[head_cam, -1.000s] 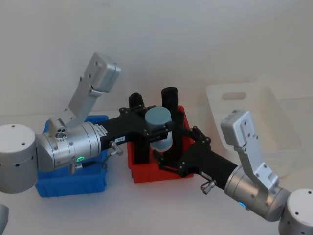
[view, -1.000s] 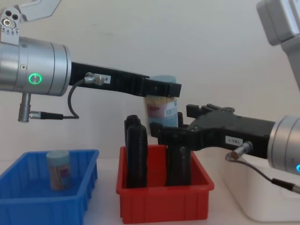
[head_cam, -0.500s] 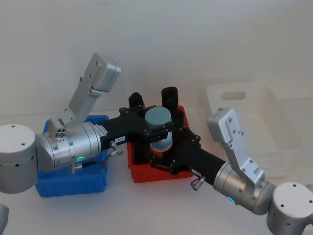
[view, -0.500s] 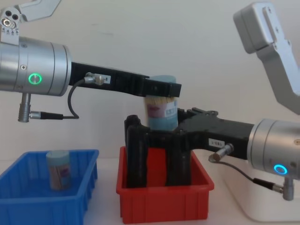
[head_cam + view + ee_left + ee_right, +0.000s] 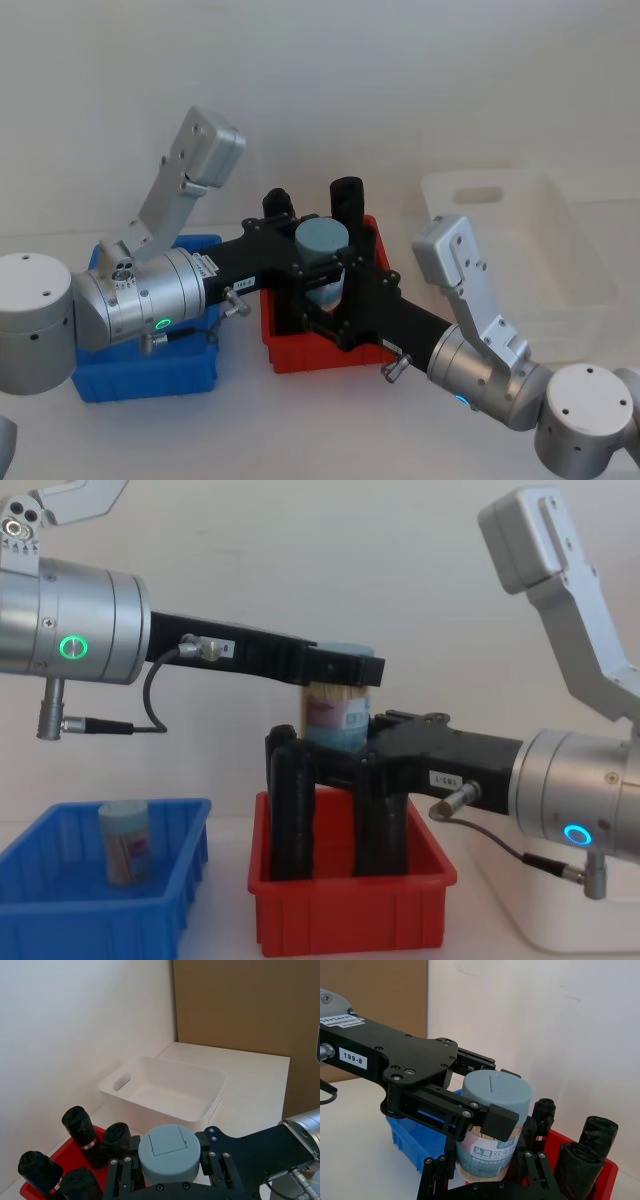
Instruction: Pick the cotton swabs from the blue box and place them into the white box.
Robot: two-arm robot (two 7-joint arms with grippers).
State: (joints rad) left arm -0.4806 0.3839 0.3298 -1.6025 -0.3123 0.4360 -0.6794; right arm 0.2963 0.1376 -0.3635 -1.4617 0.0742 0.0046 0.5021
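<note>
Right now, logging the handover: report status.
Left gripper, jaws shut on cotton swab jar, above red bin. Right gripper at jar's lower half. Second jar in blue box. Black rolls directly beneath.

1. The left gripper (image 5: 338, 668) reaches in from the left, high over the red bin (image 5: 350, 915). Its jaws are clamped on the pale blue lid end of a cotton-swab jar (image 5: 338, 715), which is held upright.
2. The right gripper (image 5: 335, 758) comes in from the right at the jar's base, just below the left one.
3. The red bin holds tall black rolls (image 5: 290, 810), standing upright.
4. The blue box (image 5: 60, 920), at the left, holds a second jar (image 5: 125, 842), also upright.
5. Part of the white box (image 5: 530, 920) shows at the lower right.
</note>
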